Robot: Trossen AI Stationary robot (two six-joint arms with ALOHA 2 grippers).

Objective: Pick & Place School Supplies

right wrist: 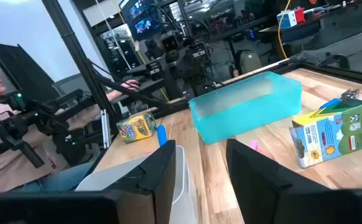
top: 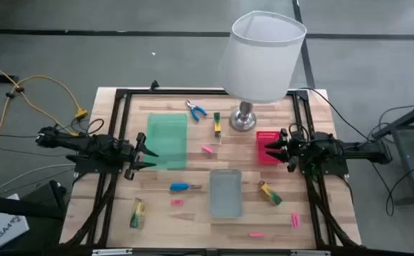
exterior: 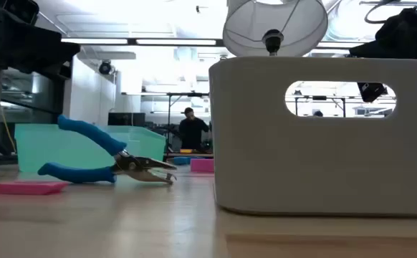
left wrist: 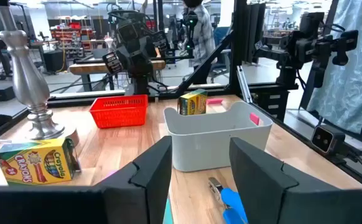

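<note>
The school supplies lie scattered on the wooden table. Blue-handled pliers lie at the far side, and another blue-handled tool lies left of the grey tray. Crayon boxes and pink bars lie flat on the wood. My left gripper hovers open at the green tray's left edge. My right gripper hovers open over the red basket. Neither holds anything.
A big white-shaded lamp stands at the far middle on its metal base. A black frame runs around the table top. A pink bar lies by the near edge. People show in the room beyond.
</note>
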